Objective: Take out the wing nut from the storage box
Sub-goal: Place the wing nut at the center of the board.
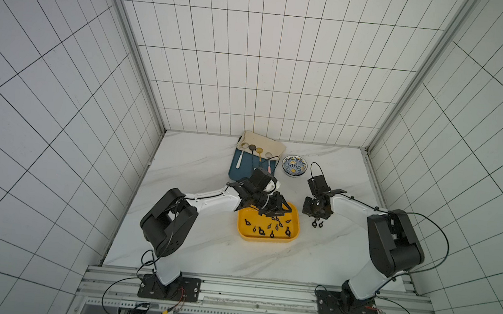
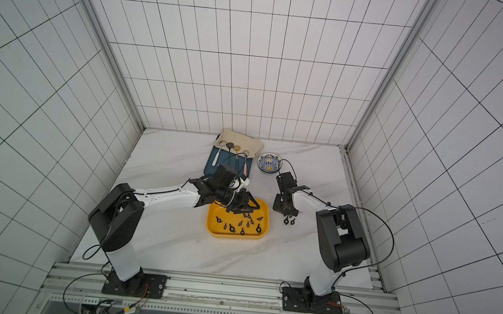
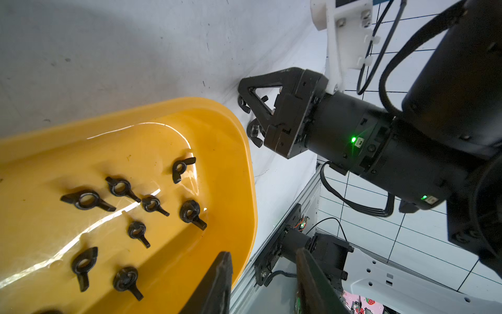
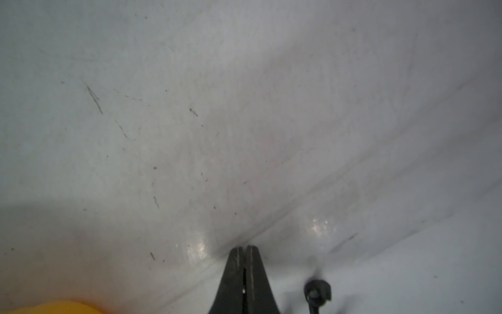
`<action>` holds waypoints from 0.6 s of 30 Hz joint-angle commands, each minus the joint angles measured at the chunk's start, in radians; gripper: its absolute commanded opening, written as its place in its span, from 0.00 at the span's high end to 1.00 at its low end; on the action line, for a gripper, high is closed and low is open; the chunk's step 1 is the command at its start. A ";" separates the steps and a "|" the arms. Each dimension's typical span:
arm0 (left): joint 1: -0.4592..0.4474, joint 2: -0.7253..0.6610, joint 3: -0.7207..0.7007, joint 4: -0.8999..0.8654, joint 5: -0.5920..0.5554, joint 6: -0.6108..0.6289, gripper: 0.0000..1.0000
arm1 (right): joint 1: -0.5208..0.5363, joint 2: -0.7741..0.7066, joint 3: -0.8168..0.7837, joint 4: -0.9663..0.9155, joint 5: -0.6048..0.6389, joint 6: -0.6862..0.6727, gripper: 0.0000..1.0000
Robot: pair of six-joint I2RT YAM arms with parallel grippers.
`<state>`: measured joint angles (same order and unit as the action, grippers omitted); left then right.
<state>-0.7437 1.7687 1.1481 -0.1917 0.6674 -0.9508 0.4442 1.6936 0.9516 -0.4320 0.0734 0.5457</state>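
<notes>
Wing nuts lie just beside right end effector.

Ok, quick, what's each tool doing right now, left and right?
Left tool: open, holding nothing.
Right tool: shut, holding nothing.

I am looking into a robot lab test cell: white gridded panels are walling in a marble-look tabletop, and a left arm and a right arm are standing bolted to an aluminium rail.
</notes>
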 commanded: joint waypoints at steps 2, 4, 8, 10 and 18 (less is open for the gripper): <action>0.000 0.009 0.002 0.031 0.006 0.004 0.58 | -0.006 0.007 -0.043 -0.037 0.016 0.011 0.90; 0.000 0.007 -0.001 0.030 0.007 0.006 0.58 | -0.006 -0.006 -0.040 -0.044 0.019 0.008 0.88; 0.000 -0.004 -0.007 0.029 0.011 0.009 0.58 | -0.005 -0.041 -0.030 -0.064 0.021 0.003 0.85; 0.011 -0.015 -0.004 0.015 0.016 0.023 0.58 | -0.002 -0.070 -0.021 -0.078 0.025 -0.002 0.82; 0.139 -0.133 -0.066 -0.055 0.017 0.078 0.58 | 0.120 -0.201 0.052 -0.140 0.063 -0.033 0.80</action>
<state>-0.6514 1.7035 1.1114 -0.2173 0.6815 -0.9138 0.4995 1.5364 0.9543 -0.5259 0.1070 0.5339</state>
